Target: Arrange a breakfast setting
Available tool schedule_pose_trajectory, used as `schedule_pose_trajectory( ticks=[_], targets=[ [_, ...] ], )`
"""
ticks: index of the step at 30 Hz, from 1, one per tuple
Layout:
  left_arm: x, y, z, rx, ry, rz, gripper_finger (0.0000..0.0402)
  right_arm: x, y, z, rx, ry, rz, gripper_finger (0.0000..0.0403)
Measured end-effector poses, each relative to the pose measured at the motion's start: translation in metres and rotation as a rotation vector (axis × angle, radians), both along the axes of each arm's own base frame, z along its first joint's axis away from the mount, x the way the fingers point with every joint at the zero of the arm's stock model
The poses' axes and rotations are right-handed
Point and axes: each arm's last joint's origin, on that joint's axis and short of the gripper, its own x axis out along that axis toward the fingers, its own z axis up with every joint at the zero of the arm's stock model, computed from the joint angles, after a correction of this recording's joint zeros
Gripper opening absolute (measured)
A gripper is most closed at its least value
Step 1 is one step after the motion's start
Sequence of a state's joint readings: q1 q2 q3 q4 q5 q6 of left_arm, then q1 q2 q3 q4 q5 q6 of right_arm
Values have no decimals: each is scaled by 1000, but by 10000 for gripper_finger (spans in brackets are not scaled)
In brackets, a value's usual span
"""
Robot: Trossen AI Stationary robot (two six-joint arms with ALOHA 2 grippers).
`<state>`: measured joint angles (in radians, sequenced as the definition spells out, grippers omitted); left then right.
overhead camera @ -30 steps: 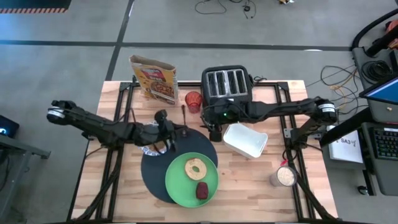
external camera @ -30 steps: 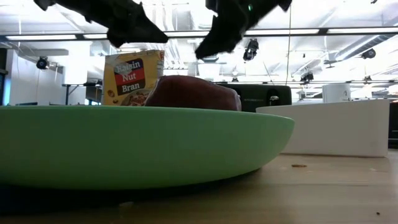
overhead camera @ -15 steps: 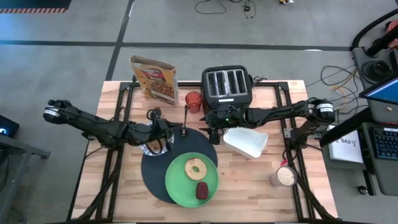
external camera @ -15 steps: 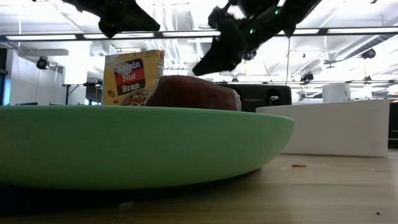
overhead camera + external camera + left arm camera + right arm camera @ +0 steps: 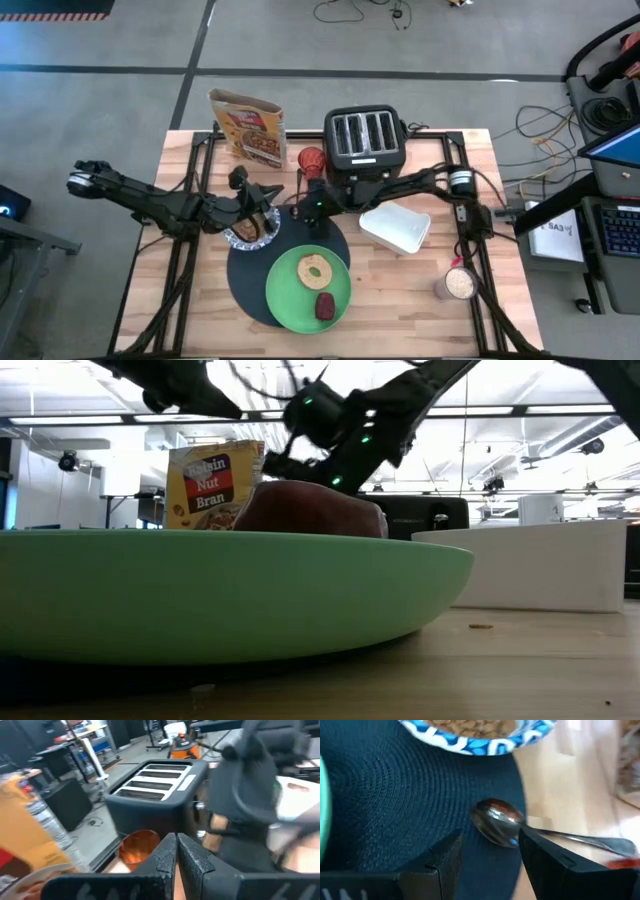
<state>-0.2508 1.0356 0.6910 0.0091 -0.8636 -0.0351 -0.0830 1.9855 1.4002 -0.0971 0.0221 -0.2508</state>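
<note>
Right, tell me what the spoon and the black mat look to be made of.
Spoon: polished metal, apparently; its bowl gives mirror-like highlights. Black mat: looks woven, fibre or plastic cord, matte, with ribs running in concentric rings.

Plate (image 5: 290, 298) with bagel (image 5: 315, 269) on mat (image 5: 250, 285); bowl (image 5: 243, 234) at mat's edge.

arms: matte black, slim tubes, silver end caps
right arm (image 5: 400, 186): green lights glowing
left fingers (image 5: 167, 857): dark ribbed plastic
</note>
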Motion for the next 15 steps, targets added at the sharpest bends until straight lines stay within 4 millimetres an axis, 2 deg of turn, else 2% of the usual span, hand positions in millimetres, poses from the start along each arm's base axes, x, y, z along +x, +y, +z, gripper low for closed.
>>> schedule_pose_trajectory(
  ticks=[5, 9, 15],
  targets=[
    [-10, 1, 5, 6, -1, 20, 0, 20, -2, -15, -13, 48, 22, 185],
    [-21, 0, 10, 2, -12, 17, 0, 26, -2, -24, -18, 64, 29, 179],
    [-32, -3, 16, -15, -35, -10, 0, 27, -2, -26, -20, 56, 29, 126]
  ],
)
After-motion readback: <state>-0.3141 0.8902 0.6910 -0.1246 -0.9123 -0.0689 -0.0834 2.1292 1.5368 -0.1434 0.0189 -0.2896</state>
